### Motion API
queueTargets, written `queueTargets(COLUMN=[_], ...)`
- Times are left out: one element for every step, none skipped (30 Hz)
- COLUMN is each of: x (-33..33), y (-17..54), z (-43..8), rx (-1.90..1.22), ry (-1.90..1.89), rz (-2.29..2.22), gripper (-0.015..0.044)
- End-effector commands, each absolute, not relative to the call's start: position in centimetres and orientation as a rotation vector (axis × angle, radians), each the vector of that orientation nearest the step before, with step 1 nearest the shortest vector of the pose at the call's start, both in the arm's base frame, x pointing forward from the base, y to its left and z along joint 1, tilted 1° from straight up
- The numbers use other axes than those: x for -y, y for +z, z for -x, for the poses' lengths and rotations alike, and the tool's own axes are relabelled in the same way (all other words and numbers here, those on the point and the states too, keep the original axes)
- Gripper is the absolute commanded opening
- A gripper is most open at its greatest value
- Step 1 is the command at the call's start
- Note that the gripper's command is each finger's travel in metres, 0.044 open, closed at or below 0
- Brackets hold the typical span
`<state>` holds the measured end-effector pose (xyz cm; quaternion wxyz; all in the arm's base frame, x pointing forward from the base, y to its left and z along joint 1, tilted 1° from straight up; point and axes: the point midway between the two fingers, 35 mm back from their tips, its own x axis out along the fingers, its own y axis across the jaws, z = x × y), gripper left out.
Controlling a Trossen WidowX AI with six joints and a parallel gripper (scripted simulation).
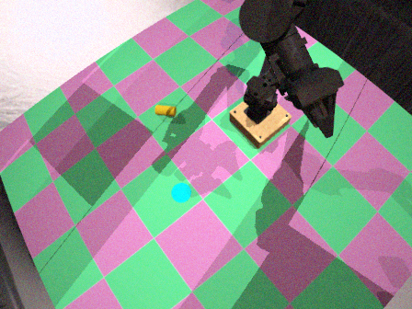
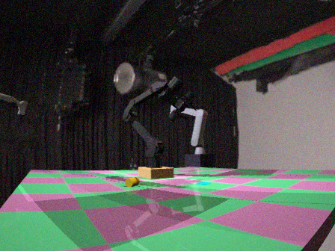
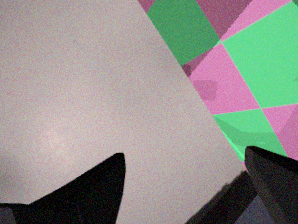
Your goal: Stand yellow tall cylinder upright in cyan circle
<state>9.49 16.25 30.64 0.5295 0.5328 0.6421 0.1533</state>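
The yellow cylinder [image 1: 165, 110] [image 2: 131, 181] lies on its side on the checkered table, left of the arm's base in the top view. The cyan circle [image 1: 181, 192] [image 2: 203, 184] is flat on a green square, with nothing standing on it. My gripper [image 1: 324, 131] [image 3: 184, 157] is open and empty, high above the table and far from both the cylinder and the circle. The wrist view shows its two dark fingers apart, with neither the cylinder nor the circle in sight.
The arm's base stands on a wooden block [image 1: 273, 124] [image 2: 155, 172] between the cylinder and the gripper in the top view. The pink and green checkered table [image 1: 198, 244] [image 2: 168, 235] carries shadows of the arm. Its edge [image 3: 197, 95] crosses the wrist view.
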Motion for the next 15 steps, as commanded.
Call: queueTargets(x=[-15.0,-14.4,-13.7,-13.0,-12.2,-11.4,-10.5,-9.5,-8.4,-7.3,-6.2,-5.0,-3.7,-2.4,-1.1], y=[29.4,29.1,28.7,28.3,27.9,27.4,27.0,26.5,26.1,25.6,25.1,24.6,24.1,23.5,23.0], z=[-13.8,-15.0,-16.2,-17.4,-18.5,-19.6,-20.6,-21.6,-22.5,-23.3,-24.1,-24.9,-25.5,-26.1,-26.6], rx=[-1.417,-1.385,-1.356,-1.329,-1.304,-1.281,-1.26,-1.241,-1.225,-1.21,-1.198,-1.188,-1.18,-1.174,-1.17], ry=[0.256,0.223,0.19,0.156,0.122,0.087,0.052,0.017,-0.018,-0.053,-0.088,-0.122,-0.157,-0.191,-0.225], rz=[-1.238,-1.226,-1.212,-1.197,-1.181,-1.164,-1.146,-1.128,-1.109,-1.089,-1.069,-1.049,-1.028,-1.007,-0.986], gripper=[0.0309,0.0309,0.0309,0.0309,0.0309,0.0309,0.0309,0.0309,0.0309,0.0309,0.0309,0.0309,0.0309,0.0309,0.0309])
